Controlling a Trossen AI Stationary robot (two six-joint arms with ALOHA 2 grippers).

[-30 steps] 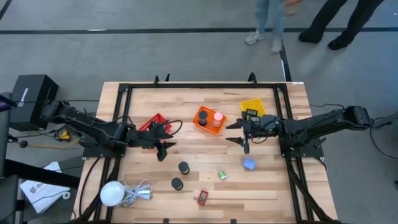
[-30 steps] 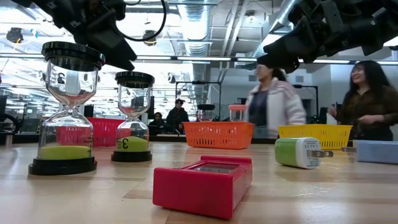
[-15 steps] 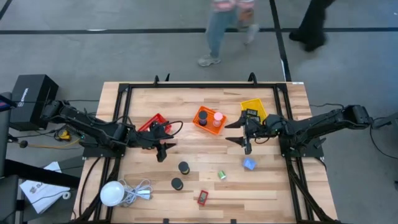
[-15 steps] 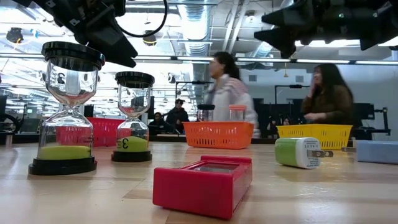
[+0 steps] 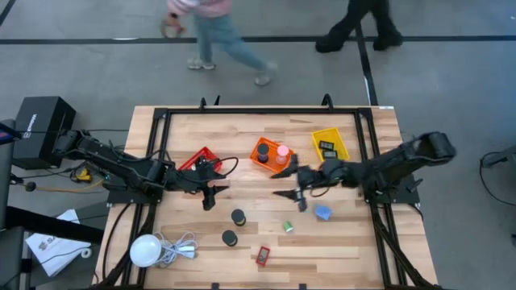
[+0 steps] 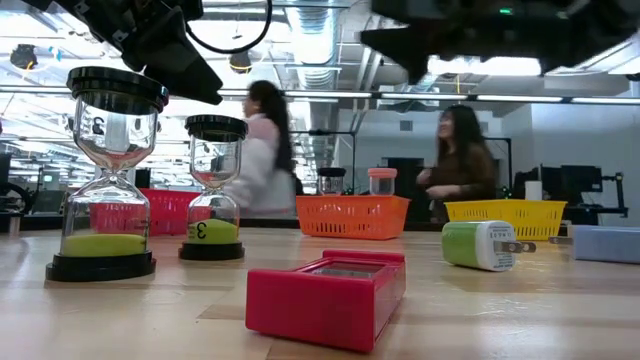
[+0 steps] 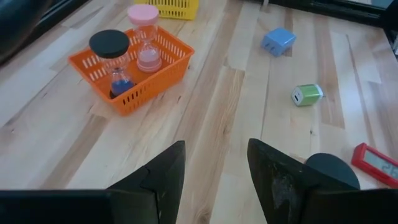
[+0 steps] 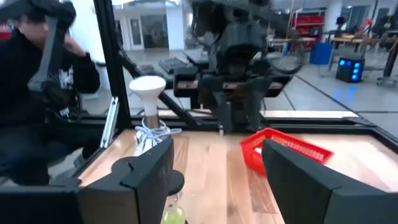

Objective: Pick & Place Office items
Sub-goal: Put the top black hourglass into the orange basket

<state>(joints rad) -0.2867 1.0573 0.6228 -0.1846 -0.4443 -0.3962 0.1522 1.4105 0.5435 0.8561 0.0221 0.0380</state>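
Note:
The office items stand loose on the wooden table: two black-capped sand timers (image 5: 238,217) (image 5: 230,238), a green piece (image 5: 287,227), a blue block (image 5: 323,213) and a red rectangular piece (image 5: 263,256). They rest on their bases or flat sides. My left gripper (image 5: 216,184) hovers open beside the red basket (image 5: 199,159), above the table. My right gripper (image 5: 284,181) hovers open just near of the orange basket (image 5: 270,155), pointing toward the table's left. In the left wrist view the fingers (image 7: 214,174) have nothing between them; likewise in the right wrist view (image 8: 217,174).
The orange basket (image 7: 134,68) holds a pink timer and a black-capped one. A yellow basket (image 5: 329,145) with dark pieces sits at the far right. A white globe with coiled cord (image 5: 145,250) lies at the near left. People move beyond the far edge.
My right gripper has travelled toward the table's left, from beside the yellow basket to just near of the orange basket, staying open and level. People have walked along behind the table's far edge.

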